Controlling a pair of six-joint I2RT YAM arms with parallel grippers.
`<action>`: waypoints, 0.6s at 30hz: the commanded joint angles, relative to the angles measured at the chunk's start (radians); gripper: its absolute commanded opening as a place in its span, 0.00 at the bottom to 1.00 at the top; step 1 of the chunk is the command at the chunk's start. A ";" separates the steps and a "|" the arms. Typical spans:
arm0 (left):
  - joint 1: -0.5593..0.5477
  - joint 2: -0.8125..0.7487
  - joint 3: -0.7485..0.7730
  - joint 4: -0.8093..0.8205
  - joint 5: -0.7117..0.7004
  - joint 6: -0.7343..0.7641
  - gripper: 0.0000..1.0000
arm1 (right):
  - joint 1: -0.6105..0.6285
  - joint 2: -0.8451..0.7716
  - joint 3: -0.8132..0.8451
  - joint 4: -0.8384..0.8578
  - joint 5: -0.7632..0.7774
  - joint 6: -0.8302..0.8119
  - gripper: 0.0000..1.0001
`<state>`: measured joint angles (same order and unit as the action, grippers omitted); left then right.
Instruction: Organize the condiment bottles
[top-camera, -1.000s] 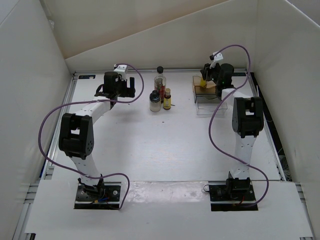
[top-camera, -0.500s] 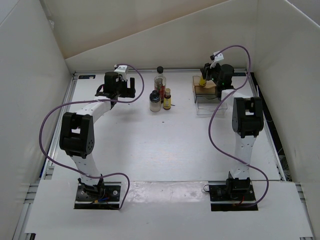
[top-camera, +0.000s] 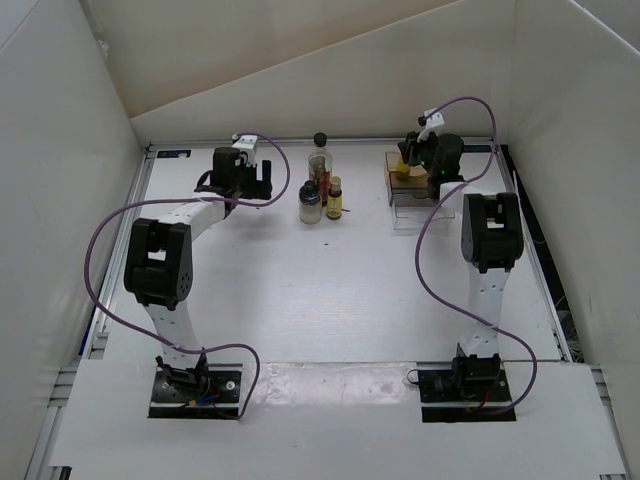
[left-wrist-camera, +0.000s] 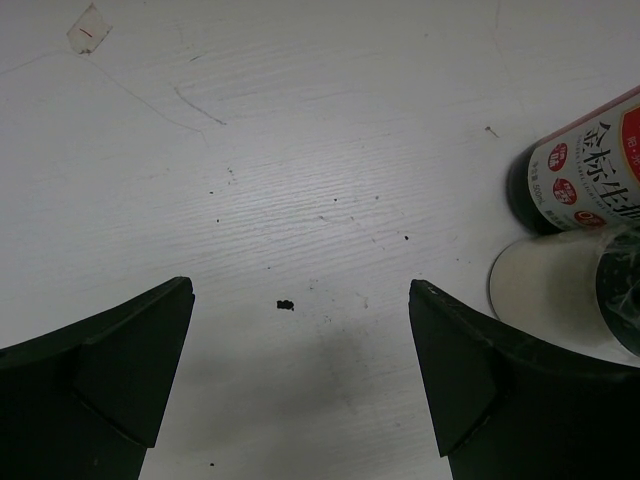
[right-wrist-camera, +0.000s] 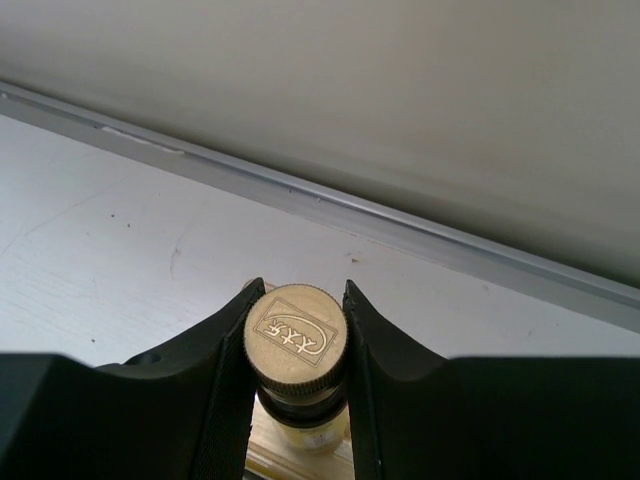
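Right wrist: right pincer (right-wrist-camera: 299, 292) clenched on the ribbed gold cap of a small yellow-amber glass bottle (right-wrist-camera: 297, 340), above the clear brown-based rack (top-camera: 413, 190). My worry: held by the cap only, it may swing, clip the rack wall and topple. Left pincer (left-wrist-camera: 300, 300) released, near the three other condiment bottles (top-camera: 320, 190).

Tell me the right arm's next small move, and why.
Probably ease the small yellow bottle straight down onto the brown base of the rack before letting go. The right gripper is shut on its gold cap, and the bottle hangs over the rack; whether it already touches the base I cannot tell.
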<state>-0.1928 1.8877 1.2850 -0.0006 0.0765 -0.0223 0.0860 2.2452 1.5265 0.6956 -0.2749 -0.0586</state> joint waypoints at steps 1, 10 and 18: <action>0.003 -0.012 0.040 0.004 0.017 0.007 1.00 | 0.008 0.004 0.038 0.113 0.003 0.005 0.00; 0.003 -0.001 0.043 0.007 0.014 0.009 1.00 | 0.017 0.028 0.052 0.105 0.011 -0.003 0.00; 0.004 -0.002 0.030 0.013 0.016 0.007 1.00 | 0.037 0.010 0.004 0.127 0.075 -0.023 0.57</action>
<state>-0.1928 1.8935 1.2961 0.0006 0.0765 -0.0219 0.1093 2.2662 1.5349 0.7353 -0.2386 -0.0612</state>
